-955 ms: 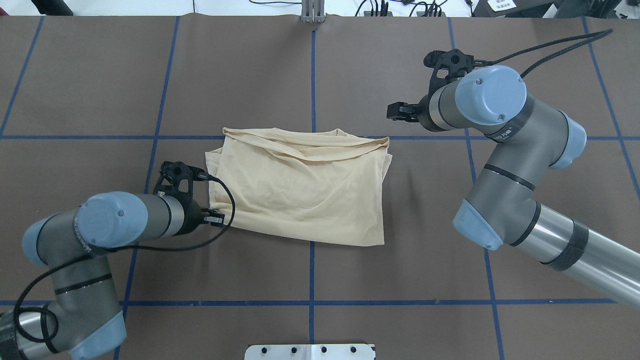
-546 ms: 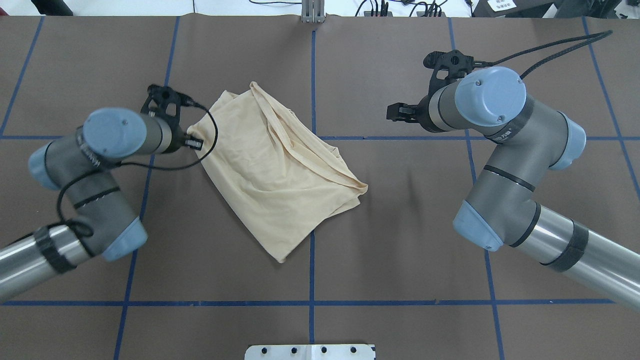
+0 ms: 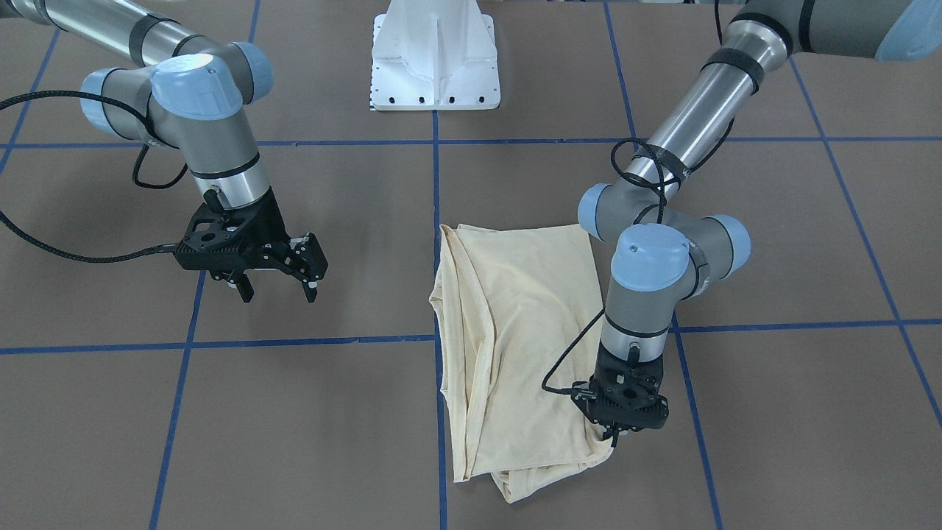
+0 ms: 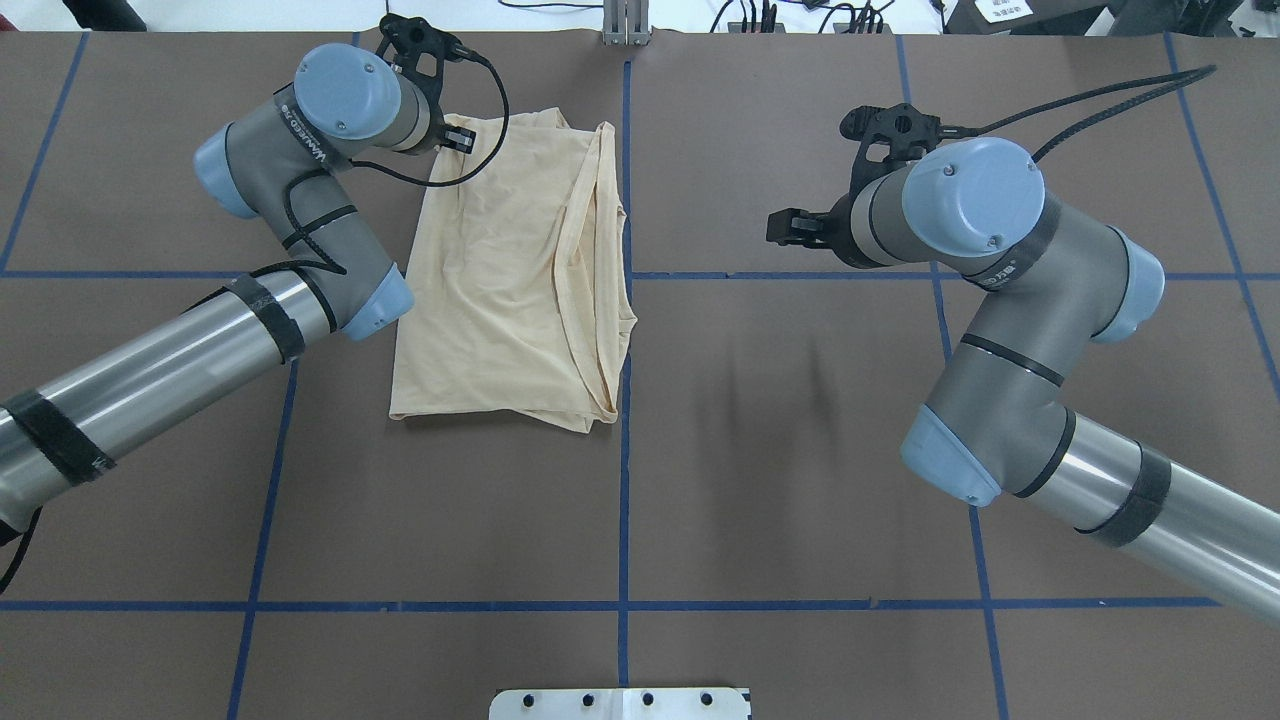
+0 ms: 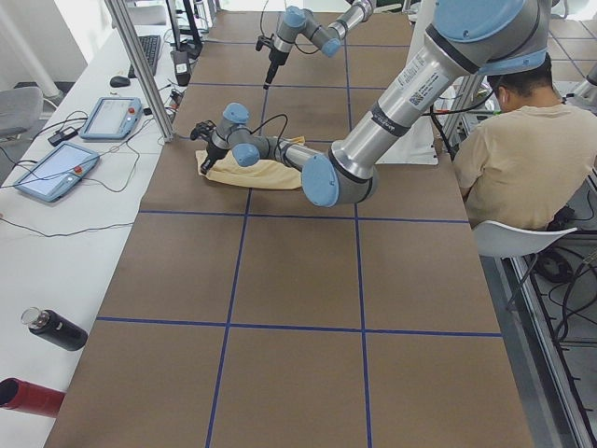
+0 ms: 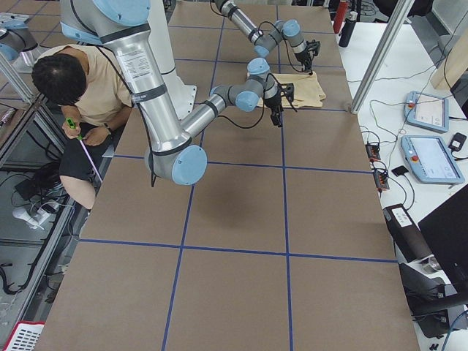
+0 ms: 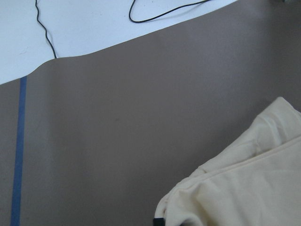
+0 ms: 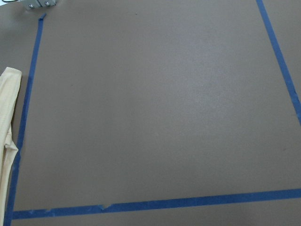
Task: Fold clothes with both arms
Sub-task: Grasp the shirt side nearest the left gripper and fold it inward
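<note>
I see the left gripper (image 3: 617, 433) clamped on the far corner of the shirt (image 4: 500, 280), with the cloth bunched at its fingertips. Its wrist view shows a black fingertip at the edge of the cream cloth. From that grip the shirt runs back toward the robot, lying folded and fairly flat on the table (image 4: 800, 480). A narrow seamed band runs down the side away from the gripper, and that side lies along the centre tape line (image 4: 624, 500). The right gripper (image 3: 280, 288) hangs above the table with its jaws apart and nothing between them. It is well apart from the shirt, which lies off toward the left arm. Its wrist view catches only a sliver of the shirt at the left edge.
</note>
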Robot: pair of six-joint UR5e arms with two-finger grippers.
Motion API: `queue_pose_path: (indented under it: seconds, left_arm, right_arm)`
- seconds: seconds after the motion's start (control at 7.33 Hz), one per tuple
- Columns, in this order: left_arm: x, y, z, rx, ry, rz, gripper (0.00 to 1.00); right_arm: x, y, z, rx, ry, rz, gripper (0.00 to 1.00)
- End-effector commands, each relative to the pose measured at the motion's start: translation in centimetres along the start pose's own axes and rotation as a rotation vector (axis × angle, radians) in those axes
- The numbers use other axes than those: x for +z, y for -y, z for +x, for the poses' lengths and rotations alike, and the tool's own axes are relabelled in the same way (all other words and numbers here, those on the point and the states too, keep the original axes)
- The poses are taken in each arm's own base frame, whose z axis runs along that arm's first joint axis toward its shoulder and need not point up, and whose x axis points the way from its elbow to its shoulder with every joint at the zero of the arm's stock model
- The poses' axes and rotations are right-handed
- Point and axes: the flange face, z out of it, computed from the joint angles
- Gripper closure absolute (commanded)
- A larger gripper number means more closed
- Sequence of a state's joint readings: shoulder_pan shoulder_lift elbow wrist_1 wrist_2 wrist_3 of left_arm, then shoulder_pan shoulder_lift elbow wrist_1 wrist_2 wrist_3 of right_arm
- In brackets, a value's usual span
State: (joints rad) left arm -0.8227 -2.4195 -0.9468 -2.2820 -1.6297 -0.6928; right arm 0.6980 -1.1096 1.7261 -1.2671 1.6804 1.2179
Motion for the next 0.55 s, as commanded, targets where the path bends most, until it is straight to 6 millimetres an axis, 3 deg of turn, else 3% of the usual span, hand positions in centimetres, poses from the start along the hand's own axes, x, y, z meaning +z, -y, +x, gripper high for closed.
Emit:
queue_pose_path:
  seconds: [0.0,0.14,0.27,0.41]
  left_arm:
    - [-0.4,1.4,-1.5,0.035,-0.007,0.031,0.0]
    - [-1.3,2.2,-2.2,0.063,-0.022,0.039,0.0]
    - [-2.4,-0.2,-4.2,0.09,-0.082,0.011,0.0]
    - [-4.7,-2.6,-5.6,0.096,-0.12,0.027,0.0]
  right_arm:
    - [0.0,-0.2,-0.6,0.003,0.006,-0.001,0.0]
    - [0.0,-0.7,-2.2,0.025,0.016,-0.008,0.0]
    - [0.4,-0.8,-4.9,0.076,0.026,-0.014,0.0]
    - [2.0,-1.1,-9.3,0.141,0.022,0.0,0.0]
